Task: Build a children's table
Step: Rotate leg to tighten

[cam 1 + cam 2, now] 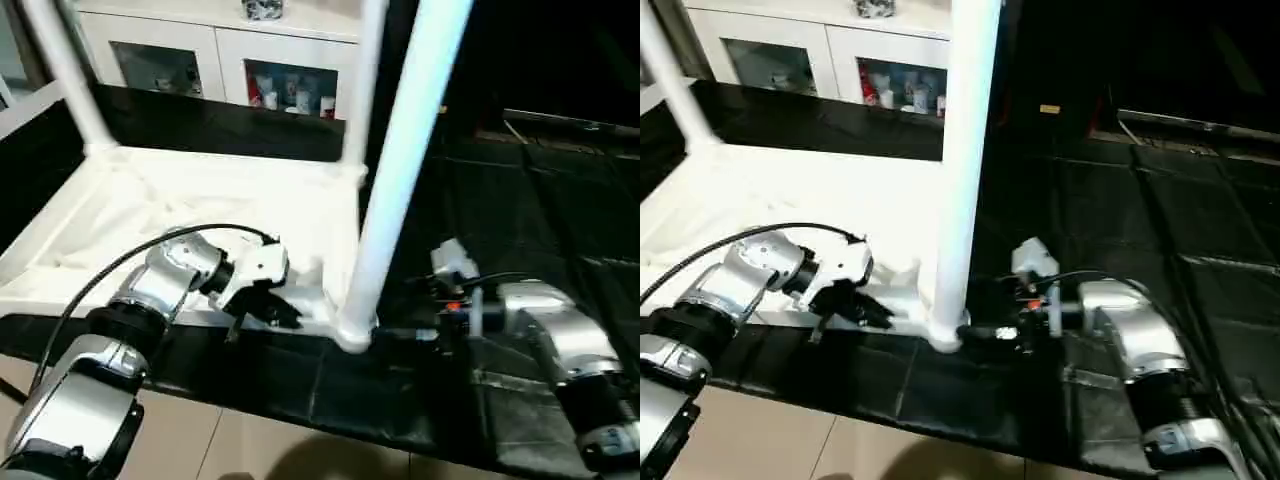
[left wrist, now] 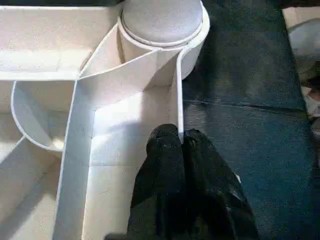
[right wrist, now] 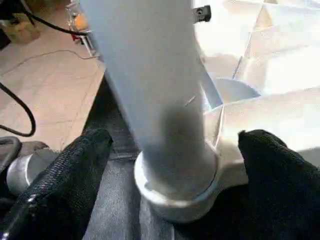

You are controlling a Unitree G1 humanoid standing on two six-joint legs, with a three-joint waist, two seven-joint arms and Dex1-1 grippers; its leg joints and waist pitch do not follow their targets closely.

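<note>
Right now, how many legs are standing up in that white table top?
3. One leg stands in the near corner beside the robot, one in the far left corner, one in the far right corner. The fourth corner is out of frame.

Legs (image 1: 400, 170) upright in top (image 1: 130, 215) sockets

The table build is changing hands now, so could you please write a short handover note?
Left gripper: shut, pinching the rim of the upturned top.
Right gripper: open, fingers either side of the near leg at its socket, not gripping.
Done: three legs visibly standing in corner sockets: near leg, far-left leg, far-right leg.
Left: the fourth corner is out of view, so check it; then turn the table upright.
</note>
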